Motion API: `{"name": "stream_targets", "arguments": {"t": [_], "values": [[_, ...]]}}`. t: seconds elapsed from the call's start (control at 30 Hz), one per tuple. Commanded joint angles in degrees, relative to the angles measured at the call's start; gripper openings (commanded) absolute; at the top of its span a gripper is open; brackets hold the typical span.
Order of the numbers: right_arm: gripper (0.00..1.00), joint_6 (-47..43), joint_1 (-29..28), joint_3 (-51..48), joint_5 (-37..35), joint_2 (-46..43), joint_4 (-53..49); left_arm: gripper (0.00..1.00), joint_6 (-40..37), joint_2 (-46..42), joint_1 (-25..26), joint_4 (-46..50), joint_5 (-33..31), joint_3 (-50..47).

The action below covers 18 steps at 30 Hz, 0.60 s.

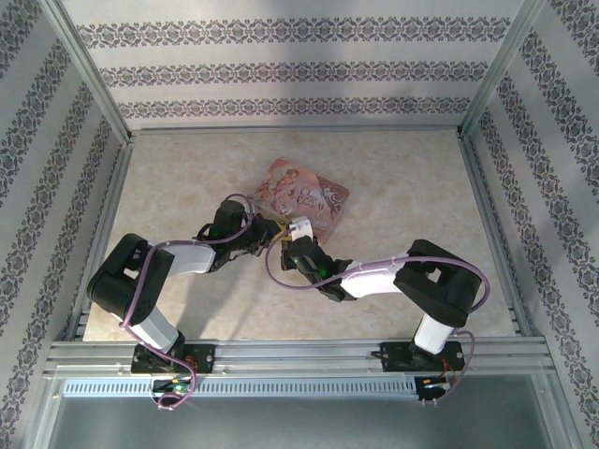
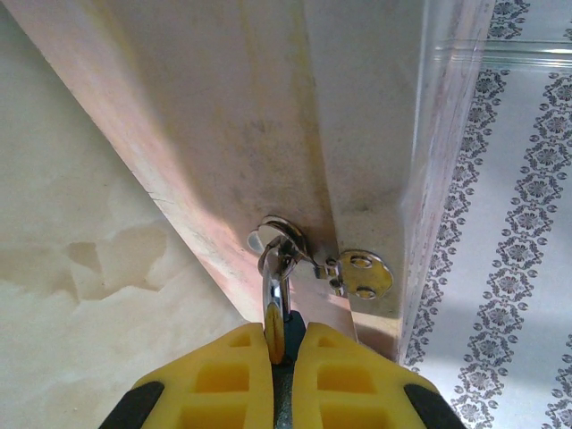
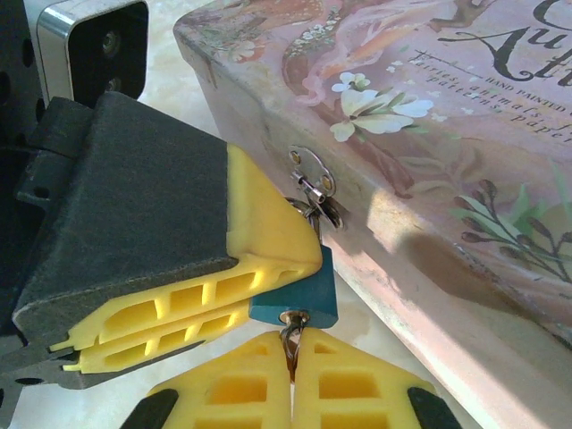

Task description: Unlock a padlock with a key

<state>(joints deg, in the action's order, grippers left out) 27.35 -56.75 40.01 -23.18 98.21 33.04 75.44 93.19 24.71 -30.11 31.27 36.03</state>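
Yellow fingers of the right gripper, at the bottom of the right wrist view, are pressed together on the key. Only a short silvery stub of the key shows above the fingertips, entering the underside of the padlock.

Padlock body: blue-teal, just beside the side wall of the tin and directly below the hasp.

The left gripper comes in from the left of that view. Its two yellow fingers, backed in black, are clamped on the padlock body from the side.

Left wrist view: the fingers are closed, with a sliver of teal between them. The silvery shackle rises from the fingertips and passes through the ring of the hasp, whose round plate sits on the tin's side wall. Whether the shackle is latched cannot be told.

Top view: the tin lies flat near the centre of the tabletop, its illustrated pink face upward. The left arm and right arm converge at the tin's near edge, where the grippers meet tip to tip. The tabletop is pale and marbled, with patterned walls on three sides.
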Motion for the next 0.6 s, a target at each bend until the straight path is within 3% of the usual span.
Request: {"name": "stream_targets", "arguments": {"t": [0.0,0.13,0.57], "values": [[0.02,2.10,0.06,0.60,-0.74,0.00,4.76,0.07,-0.25,0.42,2.36,-3.94,3.63,0.48],[0.07,2.18,-0.02,-0.29,-1.24,-1.19,4.49,0.07,-0.20,0.33,2.36,-3.87,3.63,0.50],[0.40,-2.13,0.22,-7.19,-6.97,-14.85,-1.06,0.07,-1.25,1.08,2.37,-3.46,3.11,-0.57]]}}
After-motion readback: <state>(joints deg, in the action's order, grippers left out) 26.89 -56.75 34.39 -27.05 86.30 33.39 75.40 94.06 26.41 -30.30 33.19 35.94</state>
